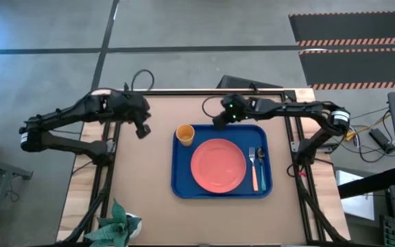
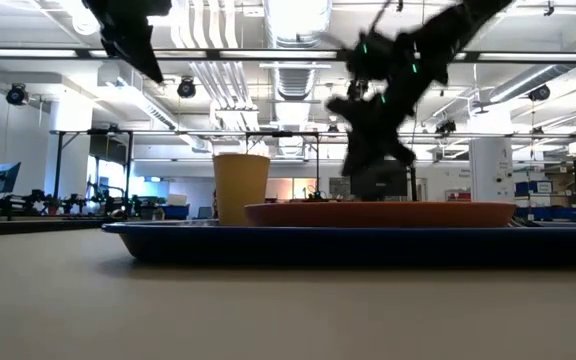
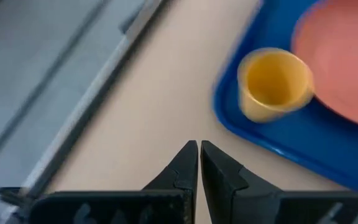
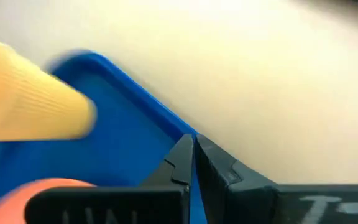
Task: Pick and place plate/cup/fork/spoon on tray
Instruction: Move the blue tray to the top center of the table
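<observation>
The blue tray (image 1: 184, 182) lies on the table and carries the coral plate (image 1: 218, 165) at its middle. The orange-yellow cup (image 1: 185, 134) stands upright in the tray's far left corner. The peach-handled fork (image 1: 254, 168) and the teal-handled spoon (image 1: 262, 170) lie side by side on the tray's right strip. My left gripper (image 1: 143, 132) hangs shut above the bare table left of the tray, empty. My right gripper (image 1: 219, 122) hangs shut above the tray's far rim, right of the cup, also empty.
A green plant (image 1: 118, 223) stands at the table's near left corner. Bare table (image 1: 142, 185) lies left of the tray and along the near edge. Black frame bars (image 1: 184, 92) run along the table's far edge.
</observation>
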### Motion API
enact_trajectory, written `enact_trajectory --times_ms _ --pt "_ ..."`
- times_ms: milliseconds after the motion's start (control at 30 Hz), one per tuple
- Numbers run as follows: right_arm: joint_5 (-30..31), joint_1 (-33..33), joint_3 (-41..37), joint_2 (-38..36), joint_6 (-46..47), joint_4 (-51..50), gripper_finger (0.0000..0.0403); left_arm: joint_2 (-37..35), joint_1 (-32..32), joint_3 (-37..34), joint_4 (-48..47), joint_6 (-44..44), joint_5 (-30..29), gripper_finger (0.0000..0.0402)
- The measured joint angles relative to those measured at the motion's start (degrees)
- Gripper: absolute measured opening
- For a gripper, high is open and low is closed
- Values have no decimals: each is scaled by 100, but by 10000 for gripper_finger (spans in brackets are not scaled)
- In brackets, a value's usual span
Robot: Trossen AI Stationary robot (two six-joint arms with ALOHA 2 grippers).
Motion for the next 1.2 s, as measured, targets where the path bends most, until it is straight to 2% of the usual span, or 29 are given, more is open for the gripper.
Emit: enact_trajectory --times_ms 167,300,433,633,900,1033,1200 --pt "249 411 1143 -298 -519 -779 8 155 -955 -181 44 -379 88 0" --pt "846 951 2079 -425 -835 -1574 8 418 -1848 -659 830 -964 117 0" --pt "1596 1574 2855 -440 -992 -2458 8 829 -2414 -1236 1728 -1516 129 0" --pt "2463 2527 3489 -442 -910 -3229 8 1496 -2786 -1701 2467 -2204 130 0" --pt "3195 3495 3812 -442 -901 -3442 8 2650 -2939 -1655 4012 -2238 130 0" --pt "3536 3753 3967 -442 -901 -3614 8 3123 -2937 -1583 3973 -2238 136 0" --pt "3685 3916 4096 -444 -796 -3801 8 3424 -2934 -1585 3852 -2250 185 0"
